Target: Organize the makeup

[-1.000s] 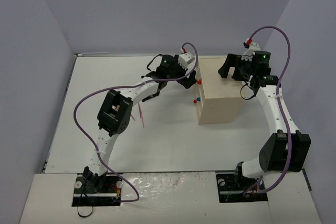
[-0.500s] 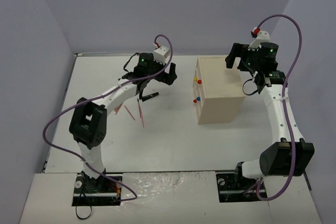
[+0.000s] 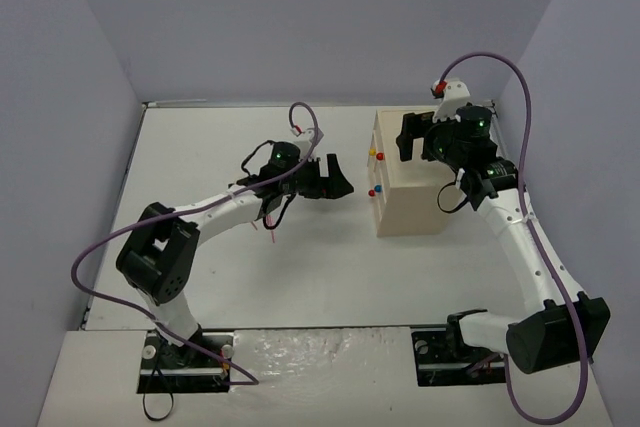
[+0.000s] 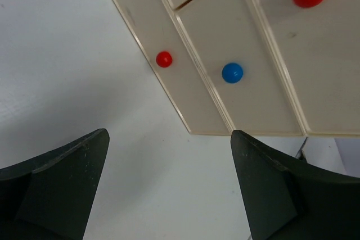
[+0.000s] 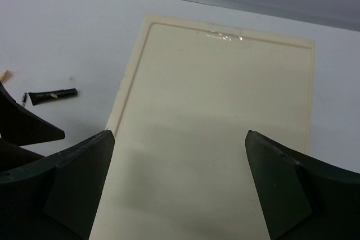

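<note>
**Jaws wide at the drawer box**

Over the flat top of the smooth beige wooden drawer box the right gripper gapes, empty. Facing its front, the left gripper is spread, empty too. Left of the box lie a slim black tube and a thin pink pencil. Glossy round knobs stud its front.

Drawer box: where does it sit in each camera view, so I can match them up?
Top external: drawer box right of centre.
Left wrist: its knobbed front, upper right.
Right wrist: its plain top, filling the centre.
Shared landmark: blue knob, seen in top external and left wrist only.
</note>
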`<act>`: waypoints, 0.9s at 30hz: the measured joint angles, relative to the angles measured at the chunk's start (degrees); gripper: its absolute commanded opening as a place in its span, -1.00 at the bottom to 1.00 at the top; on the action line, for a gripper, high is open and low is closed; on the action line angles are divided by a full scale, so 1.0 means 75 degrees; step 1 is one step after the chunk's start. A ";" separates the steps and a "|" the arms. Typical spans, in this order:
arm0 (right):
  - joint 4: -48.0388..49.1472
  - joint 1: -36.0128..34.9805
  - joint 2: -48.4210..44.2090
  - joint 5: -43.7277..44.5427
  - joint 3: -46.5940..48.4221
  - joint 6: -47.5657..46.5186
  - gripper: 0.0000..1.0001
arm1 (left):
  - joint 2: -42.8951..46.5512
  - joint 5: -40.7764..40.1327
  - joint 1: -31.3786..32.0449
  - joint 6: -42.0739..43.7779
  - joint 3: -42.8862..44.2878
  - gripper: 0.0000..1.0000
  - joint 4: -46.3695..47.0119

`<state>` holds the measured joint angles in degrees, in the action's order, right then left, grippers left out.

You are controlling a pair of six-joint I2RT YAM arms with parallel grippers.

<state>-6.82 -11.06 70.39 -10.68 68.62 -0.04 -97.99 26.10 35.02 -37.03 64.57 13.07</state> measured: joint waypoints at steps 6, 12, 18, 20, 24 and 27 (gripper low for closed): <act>0.0026 -0.0127 0.0000 0.0258 -0.0588 -0.0029 1.00 | -0.0521 0.0135 0.0384 -0.0962 -0.0025 0.34 0.0610; 0.0187 -0.0138 0.0000 0.0413 -0.0738 -0.0029 1.00 | -0.0983 0.0258 0.0608 -0.1179 0.0485 0.02 0.1056; 0.0269 -0.0138 0.0000 0.0463 -0.0781 -0.0024 1.00 | -0.1391 0.0619 0.0630 -0.0804 0.0648 -0.05 0.1388; 0.0283 -0.0138 0.0000 0.0463 -0.0787 -0.0018 1.00 | -0.1510 0.0756 0.0628 -0.0530 0.0709 -0.06 0.1386; 0.0350 -0.0138 0.0000 0.0463 -0.0818 -0.0015 1.00 | -0.1687 0.1164 0.0630 0.0077 0.0862 -0.06 0.1518; 0.0364 -0.0138 0.0000 0.0462 -0.0824 -0.0011 1.00 | -0.1824 0.1526 0.0630 0.0649 0.1003 -0.07 0.1775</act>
<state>-4.09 -12.10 70.39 -7.21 62.43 -0.12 -111.67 37.55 39.75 -32.17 72.09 26.38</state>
